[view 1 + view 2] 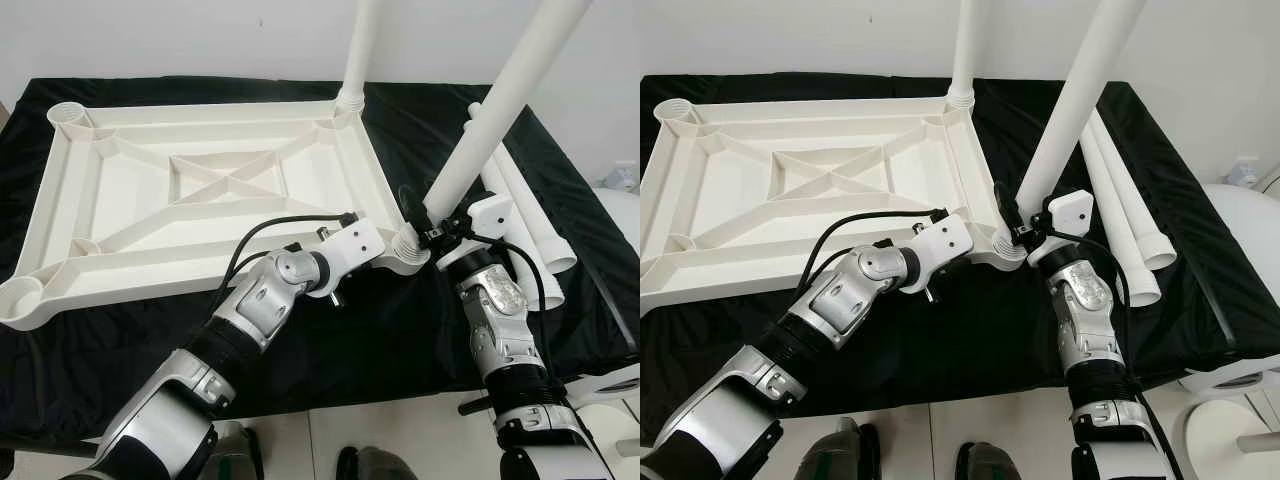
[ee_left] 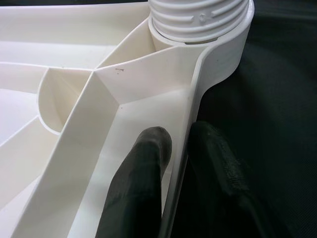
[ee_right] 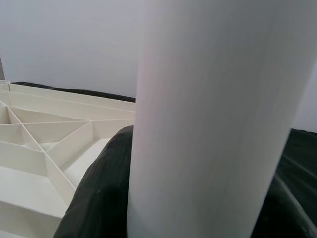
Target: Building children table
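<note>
A white plastic table top (image 1: 200, 190) lies upside down on a black-covered bench. One white leg (image 1: 358, 50) stands in its far right corner. A second leg (image 1: 500, 110) leans out of the near right corner socket (image 1: 408, 250). My right gripper (image 1: 428, 228) is shut around this leg just above the socket, with black fingers (image 3: 99, 198) on either side of the tube. My left gripper (image 2: 181, 163) pinches the table top's near rim (image 2: 190, 114) beside that corner, one finger inside and one outside. The leg's ribbed end (image 2: 198, 17) sits in the socket.
Two spare legs (image 1: 520, 210) lie on the black cloth (image 1: 400, 340) to the right of the table top. Open sockets are at the far left corner (image 1: 68, 113) and near left corner (image 1: 22, 295). A white rounded object (image 1: 625, 215) stands off the bench's right edge.
</note>
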Available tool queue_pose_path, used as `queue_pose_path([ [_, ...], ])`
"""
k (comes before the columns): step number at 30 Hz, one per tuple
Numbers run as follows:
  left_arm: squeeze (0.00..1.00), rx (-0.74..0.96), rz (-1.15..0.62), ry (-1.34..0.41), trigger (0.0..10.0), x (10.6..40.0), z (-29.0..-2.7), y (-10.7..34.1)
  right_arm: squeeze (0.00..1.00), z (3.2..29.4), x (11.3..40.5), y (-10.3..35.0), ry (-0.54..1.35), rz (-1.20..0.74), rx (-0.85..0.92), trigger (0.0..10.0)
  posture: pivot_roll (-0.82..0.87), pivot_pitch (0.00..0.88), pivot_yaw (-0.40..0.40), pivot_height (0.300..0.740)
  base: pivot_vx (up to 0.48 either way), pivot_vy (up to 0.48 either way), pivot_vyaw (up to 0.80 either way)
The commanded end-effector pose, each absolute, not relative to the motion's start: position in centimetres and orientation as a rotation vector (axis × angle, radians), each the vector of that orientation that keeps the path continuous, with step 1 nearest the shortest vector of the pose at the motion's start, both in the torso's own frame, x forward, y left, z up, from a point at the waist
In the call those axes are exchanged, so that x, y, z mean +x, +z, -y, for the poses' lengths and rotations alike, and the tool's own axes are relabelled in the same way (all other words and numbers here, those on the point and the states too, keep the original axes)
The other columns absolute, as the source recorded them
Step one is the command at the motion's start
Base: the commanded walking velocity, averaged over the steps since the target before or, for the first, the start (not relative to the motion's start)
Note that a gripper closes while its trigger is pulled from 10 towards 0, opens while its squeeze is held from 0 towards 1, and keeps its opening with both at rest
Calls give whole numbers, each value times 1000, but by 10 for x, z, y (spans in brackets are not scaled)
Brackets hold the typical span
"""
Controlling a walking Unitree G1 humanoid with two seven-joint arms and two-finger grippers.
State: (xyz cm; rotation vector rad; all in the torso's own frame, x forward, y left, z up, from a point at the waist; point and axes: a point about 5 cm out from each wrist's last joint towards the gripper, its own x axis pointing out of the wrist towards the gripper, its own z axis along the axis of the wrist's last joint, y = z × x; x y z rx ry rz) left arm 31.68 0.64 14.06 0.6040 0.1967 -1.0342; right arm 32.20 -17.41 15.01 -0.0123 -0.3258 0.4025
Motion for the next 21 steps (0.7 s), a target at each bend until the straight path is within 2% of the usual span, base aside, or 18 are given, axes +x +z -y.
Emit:
queue_pose_path([
  [1,0,640,-70,-1059,10000,317,0,167,0,193,311,93,315,34,-3,10000,16,79,2,740,0,0,0],
  [7,0,641,-70,-1059,10000,317,0,167,0,194,311,89,290,5,4,10000,17,80,2,740,0,0,0],
  [21,0,638,-67,-1060,10000,316,0,169,0,178,304,89,200,60,-7,10000,16,84,1,740,0,0,0],
])
